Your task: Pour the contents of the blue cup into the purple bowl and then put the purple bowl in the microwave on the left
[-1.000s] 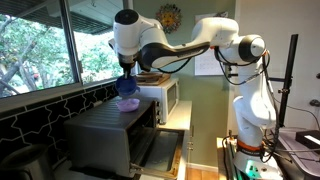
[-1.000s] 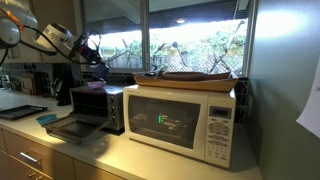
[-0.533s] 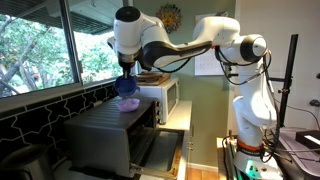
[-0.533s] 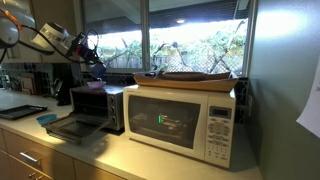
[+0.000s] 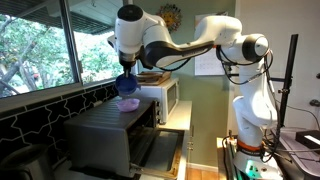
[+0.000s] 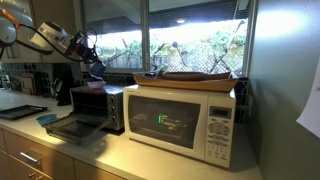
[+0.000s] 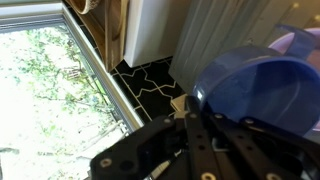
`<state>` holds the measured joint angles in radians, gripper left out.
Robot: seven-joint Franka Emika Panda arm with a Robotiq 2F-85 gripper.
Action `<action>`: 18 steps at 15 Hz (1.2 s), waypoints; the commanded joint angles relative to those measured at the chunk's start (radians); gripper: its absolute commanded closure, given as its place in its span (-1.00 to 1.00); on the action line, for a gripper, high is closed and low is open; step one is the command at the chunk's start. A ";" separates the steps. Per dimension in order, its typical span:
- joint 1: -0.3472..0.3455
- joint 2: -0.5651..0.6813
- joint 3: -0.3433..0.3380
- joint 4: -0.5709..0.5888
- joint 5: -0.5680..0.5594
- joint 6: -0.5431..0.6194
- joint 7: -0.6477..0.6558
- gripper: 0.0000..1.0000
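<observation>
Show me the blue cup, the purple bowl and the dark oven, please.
blue cup [image 7: 255,90]: wrist view, its side.
purple bowl [image 5: 128,103]: an exterior view, its outer side.
dark oven [image 5: 105,140]: an exterior view, its side panel.

The blue cup [image 7: 255,90] is showing a smooth, glossy plastic skin and is catching light along its rim. My gripper [image 7: 192,112] is looking matt black beside it. The purple bowl [image 7: 300,42] is reading as smooth plastic with a soft shine. The oven [image 5: 105,135] is showing dark, dull metal, finely lined on top. The black wall tiles [image 7: 150,75] are gleaming like glazed ceramic. My arm [image 5: 235,50] is shining in hard white plastic shells. The tray [image 6: 195,78] is looking like wood.
</observation>
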<state>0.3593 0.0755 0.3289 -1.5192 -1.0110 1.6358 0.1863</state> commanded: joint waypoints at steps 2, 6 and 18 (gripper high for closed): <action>0.003 -0.040 0.002 -0.060 -0.048 0.025 -0.011 0.98; 0.002 -0.037 0.007 -0.053 -0.022 0.017 -0.025 0.98; 0.004 -0.035 0.015 -0.051 -0.033 0.014 -0.039 0.98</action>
<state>0.3597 0.0688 0.3466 -1.5333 -1.0366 1.6359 0.1634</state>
